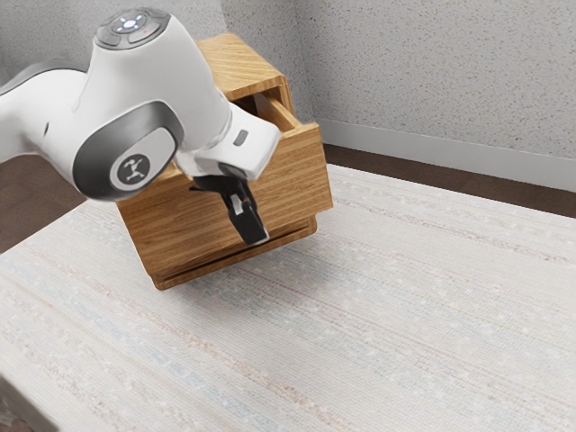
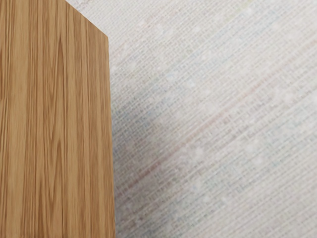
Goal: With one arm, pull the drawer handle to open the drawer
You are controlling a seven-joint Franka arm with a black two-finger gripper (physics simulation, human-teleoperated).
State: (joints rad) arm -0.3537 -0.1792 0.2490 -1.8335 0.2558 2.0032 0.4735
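A light wooden cabinet [image 1: 236, 65] stands on the table at the exterior view's upper left. Its drawer [image 1: 297, 184] is pulled partly out, and a gap behind the drawer front shows the inside [image 1: 275, 112]. My black gripper [image 1: 252, 232] points downward, close against the middle of the drawer front. The hand hides the handle, apart from a short dark bit just to the exterior view's left of it. In the wrist view the wooden drawer front [image 2: 54, 129] runs beside the hand, with the table's cloth past its edge.
The table [image 1: 396, 306] has a pale woven cover that stretches wide toward the exterior view's right and front. Behind the cabinet are a grey wall [image 1: 432, 63] and a dark floor strip. My white arm [image 1: 135, 117] hides the cabinet's upper left part.
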